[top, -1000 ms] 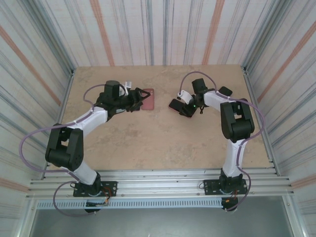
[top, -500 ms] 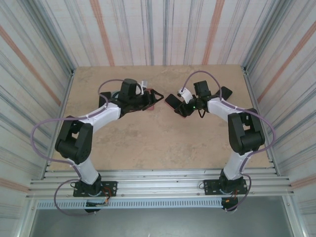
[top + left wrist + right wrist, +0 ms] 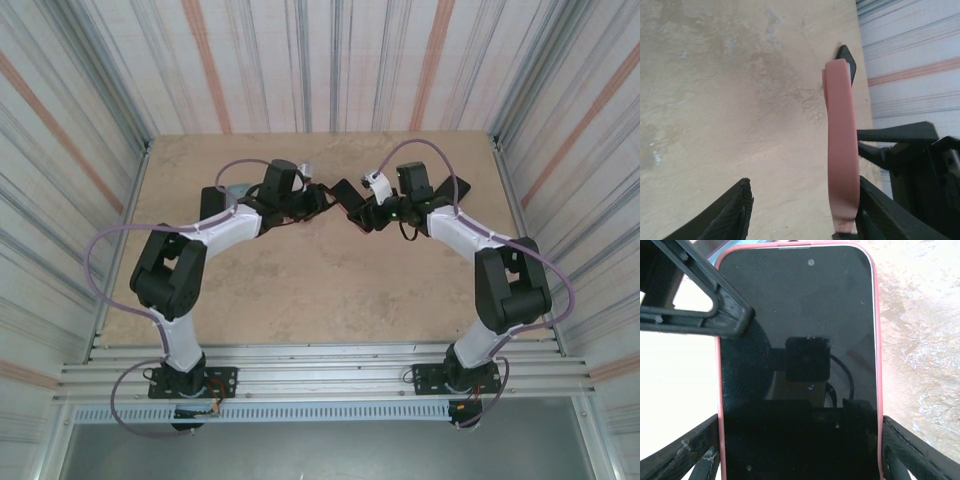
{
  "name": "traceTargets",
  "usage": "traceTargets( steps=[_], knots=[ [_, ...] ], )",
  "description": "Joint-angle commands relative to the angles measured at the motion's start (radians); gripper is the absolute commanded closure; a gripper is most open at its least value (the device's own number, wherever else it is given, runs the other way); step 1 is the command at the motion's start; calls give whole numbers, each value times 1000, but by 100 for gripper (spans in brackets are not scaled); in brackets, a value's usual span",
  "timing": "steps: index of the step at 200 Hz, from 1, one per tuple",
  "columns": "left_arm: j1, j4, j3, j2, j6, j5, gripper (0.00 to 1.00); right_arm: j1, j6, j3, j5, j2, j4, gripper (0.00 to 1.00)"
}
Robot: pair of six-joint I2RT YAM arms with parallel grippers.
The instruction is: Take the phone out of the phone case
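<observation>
Jaws of the right gripper are closed on the flat phone with a black glass screen, which sits inside a pink phone case. One finger presses on each long side of the case, near its lower end in the right wrist view.

Jaws of the left gripper stand apart. In the left wrist view the cased phone is seen from its edge, as a thin pink strip between these jaws. It is just beside the finger at the right of that picture and well apart from the other one. I cannot tell if it touches.

One left finger lies across the upper left corner of the case. Both grippers meet over the far middle of the beige table.
</observation>
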Motion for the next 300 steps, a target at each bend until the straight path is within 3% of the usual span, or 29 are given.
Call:
traceTargets(
  steps=[1, 68, 105, 140, 159, 184, 196, 233, 267, 300],
  knots=[
    [-14, 49, 45, 21, -13, -1, 51, 5, 51, -12, -48, -57, 48, 57],
    [-21, 119, 49, 35, -75, 46, 72, 25, 84, -22, -28, -75, 52, 57],
    [-26, 108, 37, 14, -71, 52, 76, 28, 113, -17, -15, -69, 66, 57],
    [-25, 117, 34, 10, -83, 76, 90, 34, 117, -18, -19, -73, 71, 56],
    [-23, 108, 39, 0, -81, 75, 94, 34, 118, -26, -18, -76, 74, 49],
    [-12, 101, 59, -5, -78, 100, 95, 34, 137, -58, -24, -101, 106, 24],
    [2, 96, 70, -8, -75, 118, 95, 33, 152, -86, -25, -125, 133, 18],
    [42, 78, 113, -29, -69, 171, 95, -3, 303, -215, -48, -226, 281, 14],
    [71, 83, 167, -37, -104, 243, 94, -9, 547, -362, -33, -336, 467, 13],
    [80, 125, 167, -65, -157, 236, 93, -9, 792, -452, -21, -413, 571, 19]
  ],
)
